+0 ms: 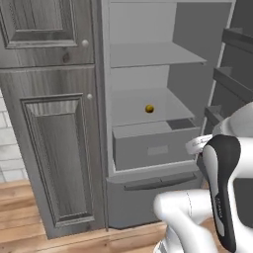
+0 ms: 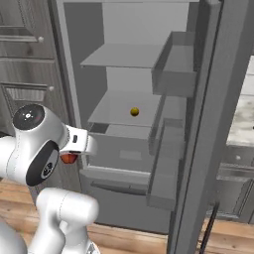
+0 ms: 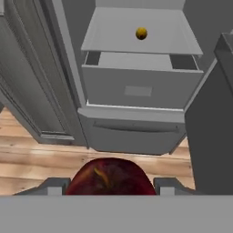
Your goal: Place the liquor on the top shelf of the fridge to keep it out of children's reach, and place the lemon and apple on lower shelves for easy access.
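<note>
Glossy red apple (image 3: 109, 176) is pinched between the two dark fingers of the gripper (image 3: 109, 184), held low in front of the open dark fridge (image 3: 136, 132). Farther back, a small yellow-orange lemon (image 3: 141, 33) is seen on a wide grey lower shelf (image 3: 113, 38), above the grey drawer box (image 3: 139, 88).

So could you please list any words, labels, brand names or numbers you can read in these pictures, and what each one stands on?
None can be read.
The dark panel of the robot arm carries a small line of marks, too small and blurred to read.
The drawer box bears a plain pale patch with no lettering.
The fridge, its shelves, the lemon, the apple between the fingers and the cupboards show no writing.
</note>
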Robot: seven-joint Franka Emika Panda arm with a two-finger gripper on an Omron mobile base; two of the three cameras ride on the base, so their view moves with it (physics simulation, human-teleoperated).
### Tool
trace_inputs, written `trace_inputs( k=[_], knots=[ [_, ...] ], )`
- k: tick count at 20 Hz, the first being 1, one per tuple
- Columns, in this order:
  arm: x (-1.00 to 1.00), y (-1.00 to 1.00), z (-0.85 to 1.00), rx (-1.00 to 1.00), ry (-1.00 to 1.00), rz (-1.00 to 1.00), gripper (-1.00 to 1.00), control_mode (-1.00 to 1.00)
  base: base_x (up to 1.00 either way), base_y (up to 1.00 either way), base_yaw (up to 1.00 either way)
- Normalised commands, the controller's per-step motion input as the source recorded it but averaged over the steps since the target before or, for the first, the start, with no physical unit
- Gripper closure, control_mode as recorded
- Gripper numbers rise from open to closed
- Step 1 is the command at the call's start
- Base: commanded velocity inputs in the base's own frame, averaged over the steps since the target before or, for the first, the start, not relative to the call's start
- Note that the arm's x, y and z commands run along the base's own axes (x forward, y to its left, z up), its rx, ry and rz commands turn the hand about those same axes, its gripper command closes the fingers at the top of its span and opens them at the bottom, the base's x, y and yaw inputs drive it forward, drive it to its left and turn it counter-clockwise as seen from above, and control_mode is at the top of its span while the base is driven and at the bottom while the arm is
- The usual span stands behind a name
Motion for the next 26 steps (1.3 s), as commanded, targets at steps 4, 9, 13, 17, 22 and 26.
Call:
trace_inputs(
  k=[4,9,13,17,22,26],
  knots=[
    [0.00,0.00,0.00,0.00,0.00,0.00,1.00,1.00,0.63,0.00,-0.02],
    [0.00,0.00,0.00,0.00,0.00,0.00,1.00,1.00,0.65,0.00,-0.01],
    [0.00,0.00,0.00,0.00,0.00,0.00,1.00,1.00,0.67,0.00,-0.01],
    [0.00,0.00,0.00,0.00,0.00,0.00,1.00,1.00,0.60,0.00,0.00],
    [0.13,0.00,-0.05,0.00,0.00,0.00,1.00,-1.00,0.25,0.00,0.00],
    [0.30,0.00,-0.16,0.00,0.00,0.00,1.00,-1.00,0.00,0.00,0.00]
  ],
)
